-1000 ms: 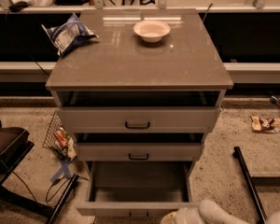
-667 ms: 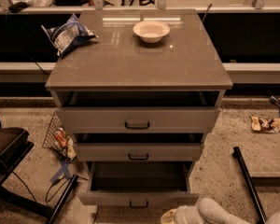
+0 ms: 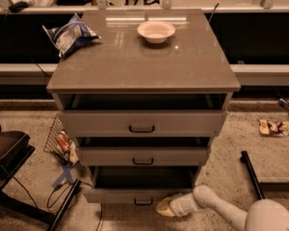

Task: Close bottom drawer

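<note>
Camera view: single view, looking down on the front of the cabinet (image 3: 135, 69)
Cabinet: three grey-beige drawers under a flat glossy surface; each drawer stands out a little from the body
Bottom drawer (image 3: 116, 195): lowest in the cabinet; part open, its front forward of the cabinet body with a dark gap showing behind it; small dark handle (image 3: 143, 202) at the middle of the front
Middle drawer (image 3: 142, 156): directly above the bottom drawer; slightly out
Top drawer (image 3: 142, 122): just under the cabinet top; larger front; slightly out
Gripper (image 3: 164, 207): low at the cabinet's front, just right of the bottom drawer's handle, at or against the drawer front; it is closed
Arm (image 3: 216, 207): white; reaches in from the lower right of the cabinet toward the drawer front
Bowl (image 3: 156, 31): on the cabinet top, toward the rear, near centre
Snack bag (image 3: 70, 35): on the cabinet top, at the rear left corner; crumpled
Wire basket (image 3: 55, 139): on the floor beside the cabinet's left side
Black bar (image 3: 252, 175): on the floor to the right of the cabinet
</note>
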Controlling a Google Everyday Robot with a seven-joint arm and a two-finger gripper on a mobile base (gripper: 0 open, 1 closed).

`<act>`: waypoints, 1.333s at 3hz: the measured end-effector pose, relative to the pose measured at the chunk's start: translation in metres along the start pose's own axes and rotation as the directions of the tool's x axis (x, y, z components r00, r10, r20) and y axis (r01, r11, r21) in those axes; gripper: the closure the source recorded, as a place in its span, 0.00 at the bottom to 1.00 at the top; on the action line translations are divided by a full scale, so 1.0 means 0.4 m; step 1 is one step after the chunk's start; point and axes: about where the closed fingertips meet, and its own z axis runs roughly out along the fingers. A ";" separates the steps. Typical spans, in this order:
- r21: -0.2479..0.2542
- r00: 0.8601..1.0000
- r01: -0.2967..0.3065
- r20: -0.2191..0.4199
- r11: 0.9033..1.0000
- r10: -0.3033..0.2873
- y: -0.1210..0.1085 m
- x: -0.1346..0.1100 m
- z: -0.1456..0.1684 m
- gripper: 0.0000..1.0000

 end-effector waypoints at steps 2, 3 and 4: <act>-0.014 0.999 0.036 0.002 0.999 -0.036 -0.055 -0.033 0.028 1.00; -0.030 0.998 0.066 0.005 0.997 -0.066 -0.099 -0.060 0.054 1.00; -0.039 0.996 0.094 0.005 0.995 -0.094 -0.158 -0.090 0.078 1.00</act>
